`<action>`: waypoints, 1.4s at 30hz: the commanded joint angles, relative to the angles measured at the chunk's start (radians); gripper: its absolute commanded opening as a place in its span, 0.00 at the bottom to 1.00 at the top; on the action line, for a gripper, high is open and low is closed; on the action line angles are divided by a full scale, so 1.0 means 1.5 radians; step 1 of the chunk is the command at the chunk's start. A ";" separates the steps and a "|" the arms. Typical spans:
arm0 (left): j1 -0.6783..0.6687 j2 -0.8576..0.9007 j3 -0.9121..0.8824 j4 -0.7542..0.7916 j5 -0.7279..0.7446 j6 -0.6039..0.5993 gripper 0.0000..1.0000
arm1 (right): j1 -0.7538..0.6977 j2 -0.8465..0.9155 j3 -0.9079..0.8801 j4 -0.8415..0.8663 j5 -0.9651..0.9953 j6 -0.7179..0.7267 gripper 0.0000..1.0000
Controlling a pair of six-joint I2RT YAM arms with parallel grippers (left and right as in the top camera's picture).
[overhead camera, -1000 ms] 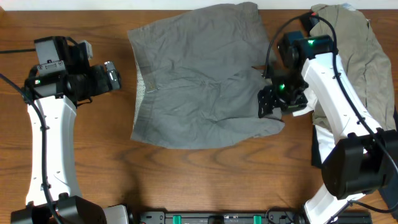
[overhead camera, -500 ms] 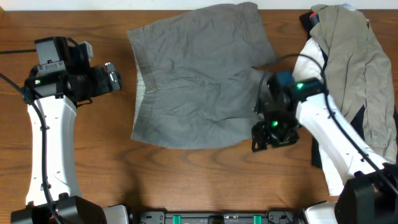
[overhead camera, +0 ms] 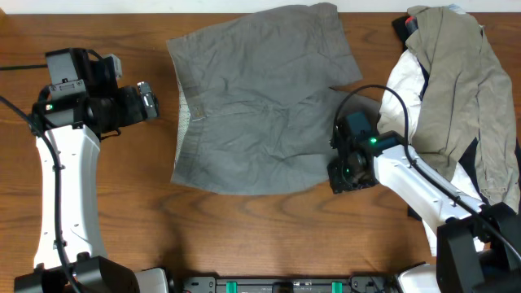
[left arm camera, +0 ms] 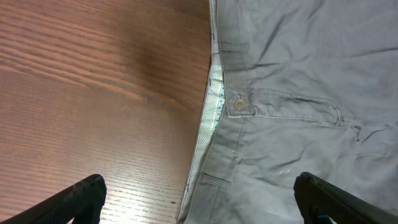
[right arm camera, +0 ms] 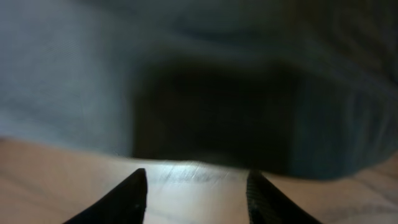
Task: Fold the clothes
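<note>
The grey shorts [overhead camera: 260, 106] lie flat at the table's middle, waistband to the left, legs to the right. My left gripper [overhead camera: 146, 102] hovers open just left of the waistband; in the left wrist view its fingertips straddle the pale waistband edge [left arm camera: 211, 106] and button, with the left gripper [left arm camera: 202, 199] holding nothing. My right gripper [overhead camera: 346, 175] sits low at the near leg's bottom right corner. In the right wrist view the right gripper [right arm camera: 196, 186] has its jaws apart over bare wood, with the blurred hem of the shorts [right arm camera: 211, 93] just ahead.
A heap of other clothes lies at the right edge: a khaki garment [overhead camera: 460, 73] on top, white fabric [overhead camera: 403, 89] and navy cloth [overhead camera: 468, 155] beneath. The right arm crosses in front of that heap. Bare wood [overhead camera: 122, 212] surrounds the shorts.
My right gripper has travelled from the shorts' right edge toward the front, down to the near leg's corner, and its jaws have narrowed. The left arm and shorts have stayed put.
</note>
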 commanded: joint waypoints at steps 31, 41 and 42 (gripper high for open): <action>-0.003 0.008 -0.005 -0.001 0.008 0.012 0.98 | 0.005 0.041 -0.012 0.098 -0.020 -0.081 0.34; -0.003 0.008 -0.005 -0.001 0.008 0.012 0.98 | 0.005 0.072 -0.013 0.147 -0.019 -0.094 0.39; -0.003 0.008 -0.005 -0.001 0.008 0.012 0.98 | 0.005 0.080 -0.013 0.153 -0.019 -0.094 0.39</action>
